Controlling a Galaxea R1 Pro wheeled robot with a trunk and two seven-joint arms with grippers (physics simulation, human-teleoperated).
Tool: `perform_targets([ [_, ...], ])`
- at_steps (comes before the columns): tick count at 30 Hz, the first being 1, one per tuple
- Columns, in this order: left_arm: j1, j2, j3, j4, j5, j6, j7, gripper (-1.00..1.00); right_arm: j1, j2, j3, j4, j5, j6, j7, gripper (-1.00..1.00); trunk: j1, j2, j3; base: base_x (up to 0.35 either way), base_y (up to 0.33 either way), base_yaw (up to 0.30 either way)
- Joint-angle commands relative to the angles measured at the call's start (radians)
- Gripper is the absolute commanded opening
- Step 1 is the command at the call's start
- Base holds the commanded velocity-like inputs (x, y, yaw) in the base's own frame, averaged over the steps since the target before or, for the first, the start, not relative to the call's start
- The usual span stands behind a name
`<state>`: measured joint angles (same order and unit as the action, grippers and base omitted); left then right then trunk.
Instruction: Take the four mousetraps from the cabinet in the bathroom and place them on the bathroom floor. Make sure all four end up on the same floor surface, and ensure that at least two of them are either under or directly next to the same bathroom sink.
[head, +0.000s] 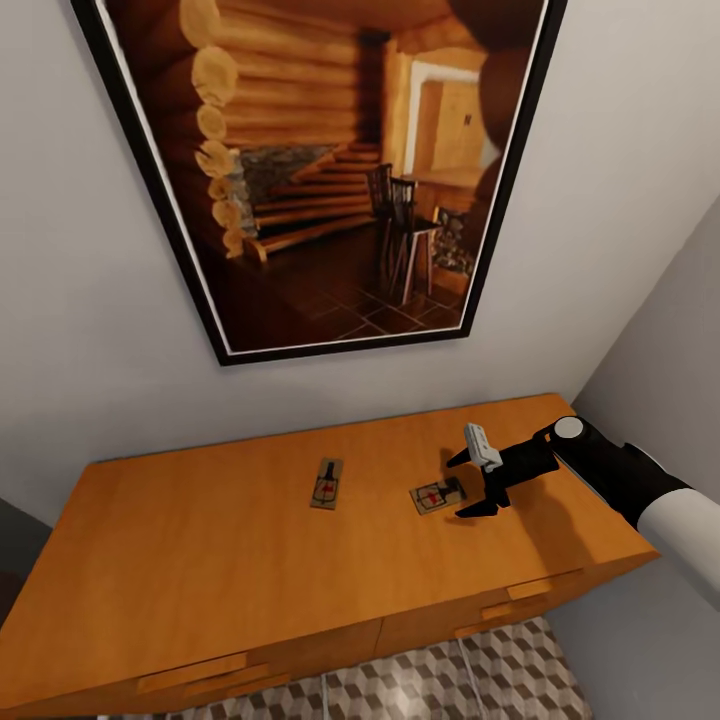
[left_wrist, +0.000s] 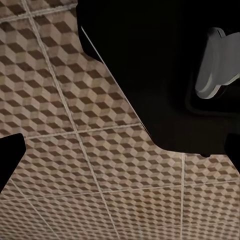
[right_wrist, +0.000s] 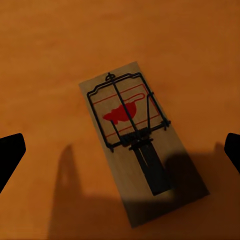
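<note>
Right claw (head: 476, 485) spread wide, poised above small flat brown wooden mousetrap (head: 437, 495) on orange-brown wooden cabinet (head: 220, 560), lined up for pinching; left claw's state unclear.

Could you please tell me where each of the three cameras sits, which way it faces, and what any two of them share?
Head view: from the robot's head, looking down at the cabinet top with two mousetraps, a framed picture above; the right gripper and forearm show.
Left wrist view: on the left arm, facing down at the bathroom floor; dark robot parts show.
Right wrist view: on the right arm, looking down at the nearer mousetrap; dark fingertips at both edges.
Shared: head and right wrist views both show that mousetrap by the open right gripper.
</note>
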<state>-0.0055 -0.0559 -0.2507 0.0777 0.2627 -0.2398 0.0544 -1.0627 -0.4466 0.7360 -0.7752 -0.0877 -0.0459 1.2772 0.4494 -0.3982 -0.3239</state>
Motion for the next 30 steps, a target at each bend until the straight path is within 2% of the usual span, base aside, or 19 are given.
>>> perform_targets([
  [1,-0.001,-0.001,-0.009,0.002,0.007,-0.006,0.002,1.00,-0.002,-0.001,0.006,0.001,-0.007,-0.005,-0.002,1.00,0.001,-0.002,-0.003,0.000,0.000,0.000],
  [14,-0.001,-0.002,-0.009,0.002,0.006,-0.006,0.002,1.00,-0.002,-0.001,0.006,0.001,-0.006,-0.042,-0.027,1.00,0.001,-0.002,-0.015,0.000,0.000,0.000],
  [30,-0.001,-0.007,-0.009,0.002,0.007,-0.006,0.002,1.00,-0.002,-0.001,0.005,0.001,-0.006,-0.053,-0.033,1.00,0.001,-0.002,-0.017,0.000,0.000,0.000],
])
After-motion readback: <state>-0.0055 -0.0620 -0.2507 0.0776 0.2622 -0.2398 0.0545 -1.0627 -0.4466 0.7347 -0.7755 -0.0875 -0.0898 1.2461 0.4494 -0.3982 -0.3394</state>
